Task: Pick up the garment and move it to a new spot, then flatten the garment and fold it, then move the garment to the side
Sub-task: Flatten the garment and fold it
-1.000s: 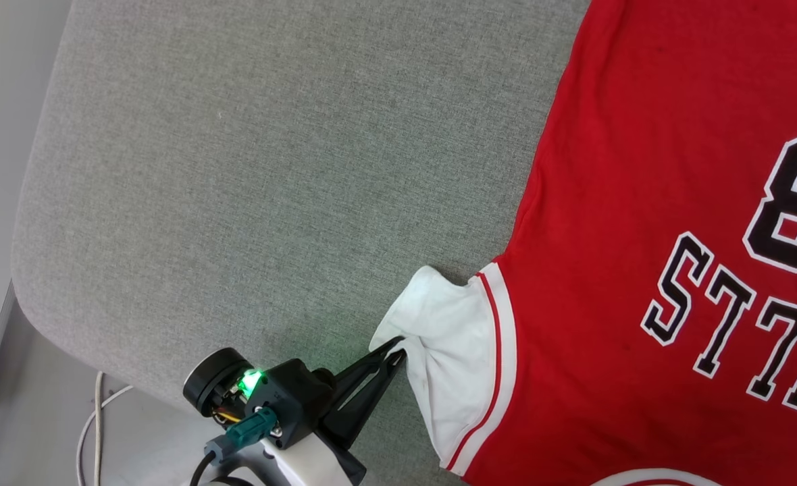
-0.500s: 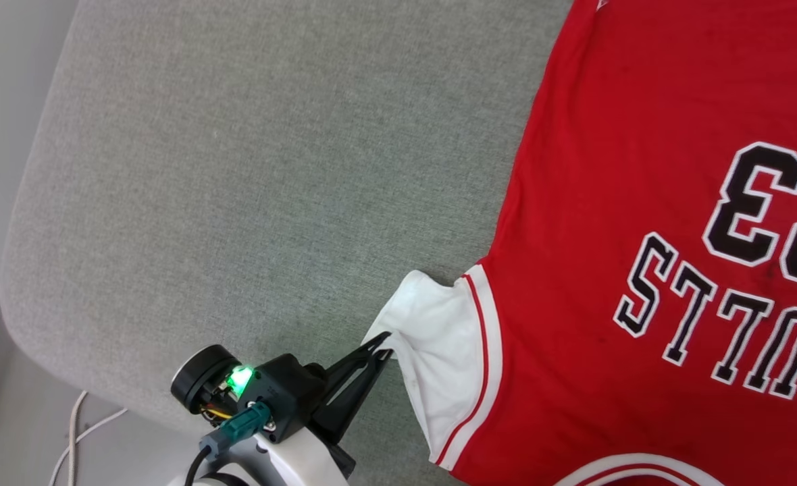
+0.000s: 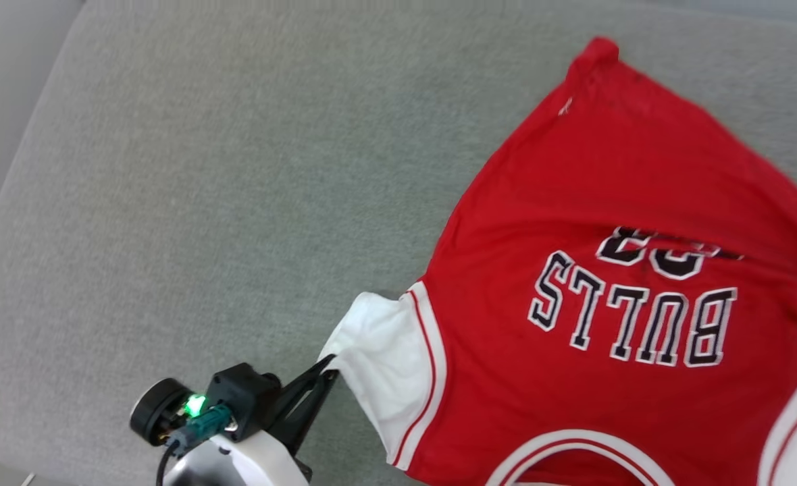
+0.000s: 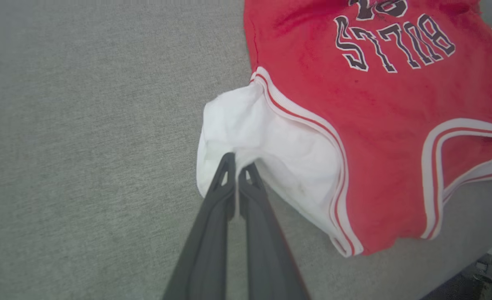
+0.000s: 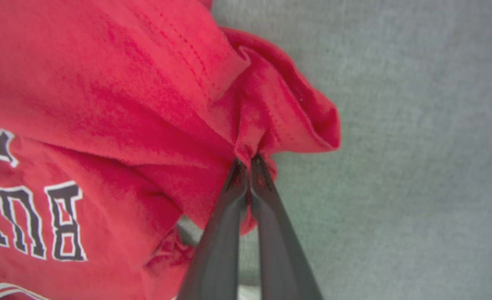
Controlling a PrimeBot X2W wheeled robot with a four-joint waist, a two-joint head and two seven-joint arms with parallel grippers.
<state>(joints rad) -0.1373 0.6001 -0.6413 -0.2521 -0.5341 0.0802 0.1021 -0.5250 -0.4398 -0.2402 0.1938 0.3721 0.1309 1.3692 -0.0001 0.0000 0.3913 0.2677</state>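
The shirt [image 3: 594, 169] lies spread on the grey surface [image 3: 202, 169]. The head view shows the left gripper [image 3: 329, 364], jaws pinching the white sleeve [image 3: 385, 351]. The right wrist view shows the right gripper [image 5: 248, 160], jaws pinching a bunched red fold.

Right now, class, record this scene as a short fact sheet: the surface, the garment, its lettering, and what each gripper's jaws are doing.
surface: grey woven pad
garment: red with white sleeves, lettered side up, partly rumpled
lettering: BULLS, upside down in the head view
left gripper: jaws shut on the edge of the white sleeve
right gripper: jaws shut on a bunched red fold
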